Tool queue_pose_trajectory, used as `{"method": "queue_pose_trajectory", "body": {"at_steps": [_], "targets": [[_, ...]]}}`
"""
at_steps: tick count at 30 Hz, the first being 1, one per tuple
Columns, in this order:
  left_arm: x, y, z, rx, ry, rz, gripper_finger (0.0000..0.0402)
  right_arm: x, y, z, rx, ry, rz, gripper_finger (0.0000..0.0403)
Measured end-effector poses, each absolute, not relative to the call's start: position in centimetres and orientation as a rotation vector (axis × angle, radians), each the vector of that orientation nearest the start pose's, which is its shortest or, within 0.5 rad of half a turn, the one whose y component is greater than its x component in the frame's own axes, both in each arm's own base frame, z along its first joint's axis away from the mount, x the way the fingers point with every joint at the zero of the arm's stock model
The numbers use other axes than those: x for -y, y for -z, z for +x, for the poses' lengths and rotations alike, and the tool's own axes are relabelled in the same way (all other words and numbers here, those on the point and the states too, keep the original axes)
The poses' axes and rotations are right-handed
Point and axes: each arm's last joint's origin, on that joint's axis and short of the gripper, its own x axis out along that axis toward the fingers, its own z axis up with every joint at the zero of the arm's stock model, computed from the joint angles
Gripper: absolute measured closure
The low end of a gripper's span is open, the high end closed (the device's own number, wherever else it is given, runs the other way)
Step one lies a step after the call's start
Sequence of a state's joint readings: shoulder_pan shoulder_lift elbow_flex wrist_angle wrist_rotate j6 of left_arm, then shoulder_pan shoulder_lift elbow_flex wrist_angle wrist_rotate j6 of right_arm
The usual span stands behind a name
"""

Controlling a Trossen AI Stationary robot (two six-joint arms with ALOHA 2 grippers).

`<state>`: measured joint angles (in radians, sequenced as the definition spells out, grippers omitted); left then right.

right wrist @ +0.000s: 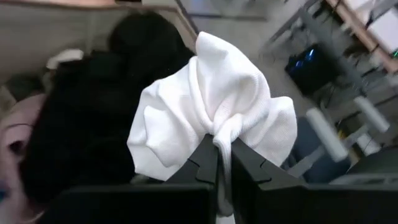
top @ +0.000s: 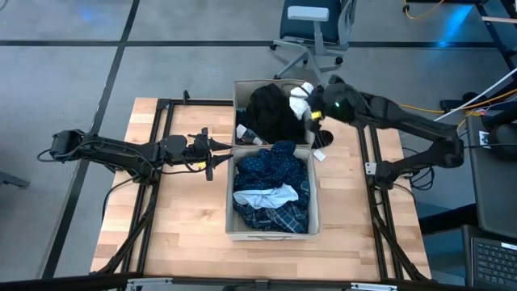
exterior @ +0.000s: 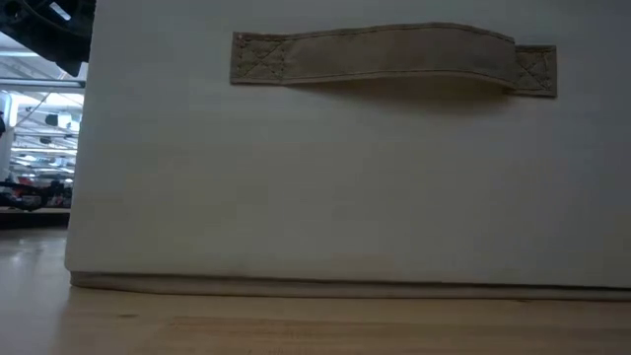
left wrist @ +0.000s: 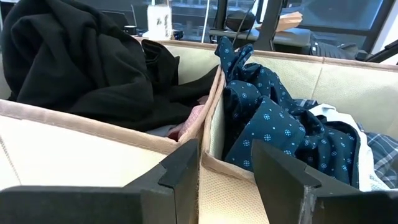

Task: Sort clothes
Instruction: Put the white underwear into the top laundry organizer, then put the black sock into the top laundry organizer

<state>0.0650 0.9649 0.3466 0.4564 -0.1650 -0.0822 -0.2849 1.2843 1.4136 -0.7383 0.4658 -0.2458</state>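
We are pinching white top between right gripper fingers, bunched just beyond tips, above black garment. Left gripper idling, fingers spread at bin wall. Risk: thin pinch slipping, top dropping outside bin.

Illumination in the high view is even and diffuse, with no hard shadows on the wooden table. Cyan-blue glare spots lie on the floor beyond the table's far edge. The black garment renders as a dark mass with almost no fold detail.

In the low view, the beige bin wall is flat-lit; a soft shadow sits under its handle strap. Bright ceiling lights show beside the wall's left edge.

In the right wrist view, the white cloth is bright and near overexposure. The background around it is strongly blurred.

In the left wrist view, the navy dotted garment is sharp; the near fingers are soft.
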Motion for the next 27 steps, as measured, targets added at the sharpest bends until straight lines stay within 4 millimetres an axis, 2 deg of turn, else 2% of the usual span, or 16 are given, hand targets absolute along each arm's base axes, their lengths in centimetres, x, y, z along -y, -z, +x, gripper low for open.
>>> {"method": "queue_pose_trajectory", "body": {"at_steps": [5, 9, 12, 16, 19, 21, 24, 27], "targets": [[-1.8, -21.2, 19.8, -0.154, -0.236, -0.074, 0.0263, 11.2, -37.8, 25.3, -0.766, 0.648, -0.188, 0.0383], [-1.8, -21.1, 19.8, -0.157, -0.235, -0.075, 0.0263, 11.9, -36.4, 26.4, -0.810, 0.590, -0.156, 0.0364], [-1.7, -21.1, 19.8, -0.156, -0.231, -0.094, 0.0263, 12.2, -35.6, 27.0, -0.845, 0.583, -0.162, 0.0327], [-1.7, -21.1, 19.8, -0.156, -0.230, -0.101, 0.0263, 12.2, -35.4, 26.9, -0.871, 0.586, -0.170, 0.0257], [-1.7, -21.1, 19.8, -0.156, -0.229, -0.097, 0.0263, 11.9, -36.2, 26.2, -0.918, 0.575, -0.168, 0.0210], [-1.7, -21.1, 19.8, -0.156, -0.228, -0.097, 0.0263, 11.5, -37.5, 25.4, -0.946, 0.561, -0.148, 0.0185], [-1.7, -21.1, 19.8, -0.156, -0.228, -0.097, 0.0263, 10.7, -39.3, 23.7, -0.958, 0.556, -0.096, 0.0161], [-1.7, -21.1, 19.8, -0.156, -0.227, -0.097, 0.0263, 9.7, -40.4, 21.4, -0.945, 0.567, -0.056, 0.0149]]}}
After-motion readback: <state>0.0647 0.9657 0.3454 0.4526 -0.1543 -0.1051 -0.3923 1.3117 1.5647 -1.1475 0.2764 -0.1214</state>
